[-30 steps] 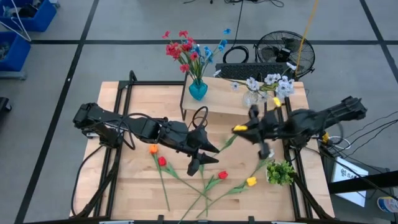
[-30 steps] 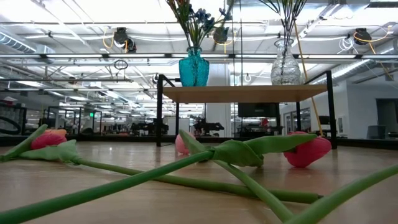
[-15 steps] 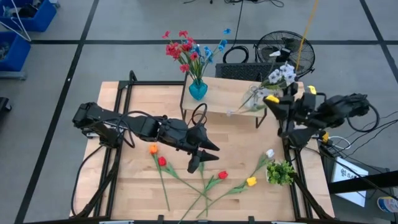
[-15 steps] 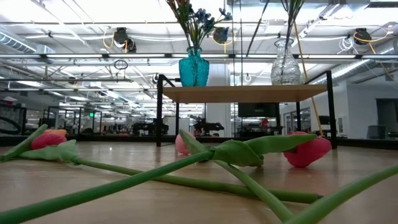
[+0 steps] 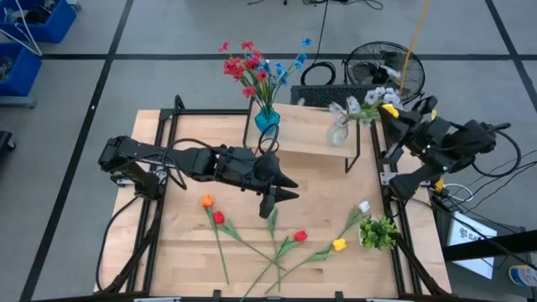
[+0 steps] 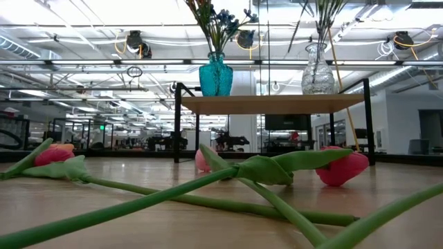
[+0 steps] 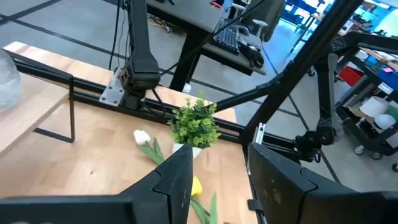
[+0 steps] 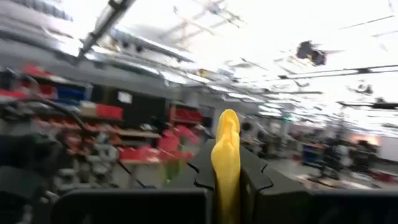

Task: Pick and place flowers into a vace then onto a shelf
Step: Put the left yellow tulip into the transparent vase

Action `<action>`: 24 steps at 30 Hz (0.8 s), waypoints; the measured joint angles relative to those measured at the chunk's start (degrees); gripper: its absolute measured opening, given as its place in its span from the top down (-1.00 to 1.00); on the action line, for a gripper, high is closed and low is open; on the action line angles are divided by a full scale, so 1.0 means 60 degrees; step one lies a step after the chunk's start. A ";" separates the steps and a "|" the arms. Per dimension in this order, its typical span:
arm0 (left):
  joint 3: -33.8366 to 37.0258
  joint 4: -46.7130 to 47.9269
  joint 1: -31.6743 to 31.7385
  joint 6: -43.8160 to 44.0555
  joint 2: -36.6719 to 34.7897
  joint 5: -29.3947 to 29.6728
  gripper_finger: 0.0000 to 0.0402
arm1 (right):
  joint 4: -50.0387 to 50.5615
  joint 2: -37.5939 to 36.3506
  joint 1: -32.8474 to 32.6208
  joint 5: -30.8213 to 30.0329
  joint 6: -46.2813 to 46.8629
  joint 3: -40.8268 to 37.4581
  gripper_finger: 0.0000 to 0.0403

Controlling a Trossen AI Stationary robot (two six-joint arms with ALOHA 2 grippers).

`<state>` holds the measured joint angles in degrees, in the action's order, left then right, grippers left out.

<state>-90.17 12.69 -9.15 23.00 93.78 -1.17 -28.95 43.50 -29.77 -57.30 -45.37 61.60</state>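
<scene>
The shelf stands at the table's far side and carries a teal vase of red and blue flowers and a clear vase of white ones. Several loose flowers lie on the tabletop: orange, red, yellow and white. My right gripper hovers past the shelf's right end, shut on a yellow flower. My left gripper hangs open over the table's middle, touching nothing. The low view shows both vases on the shelf. My right gripper pinches the yellow flower by its blossom between the two fingers; the blossom sticks out past the fingertips. The flower is lifted clear of table and shelf, beside the white blossoms of the clear vase. Its stem cannot be made out.
A bushy green clump sits near the table's right edge, also in the left wrist view. Crossing stems cover the near middle of the table. A fan and cables lie beyond the far edge.
My right gripper has carried the yellow flower from over the table's middle up and toward the far right, ending past the shelf's right end next to the clear vase. My left gripper has shifted a little toward the far edge, staying open.
</scene>
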 joint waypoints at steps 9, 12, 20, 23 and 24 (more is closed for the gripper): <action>0.0000 0.0003 0.0252 -0.0250 0.0000 0.0004 0.21 | 0.0000 0.0470 -0.0910 -0.2448 -0.1704 0.0632 0.94; 0.0000 0.0002 0.0324 -0.0284 0.0000 0.0004 0.21 | -0.0051 0.0629 -0.1172 -0.2507 -0.1895 0.1118 0.94; 0.0000 -0.0001 0.0460 -0.0295 0.0004 0.0004 0.21 | -0.0069 0.1211 -0.1686 -0.3435 -0.2877 0.2331 0.94; 0.0000 -0.0001 0.0463 -0.0316 0.0004 0.0004 0.21 | -0.0046 0.1395 -0.1817 -0.3431 -0.2923 0.2601 0.94; 0.0000 -0.0001 0.0460 -0.0327 0.0004 0.0004 0.21 | -0.0041 0.1443 -0.1850 -0.3421 -0.2963 0.2685 0.94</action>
<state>-90.17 12.69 -6.39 21.04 93.80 -1.15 -29.19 52.16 -40.87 -77.83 -63.14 77.71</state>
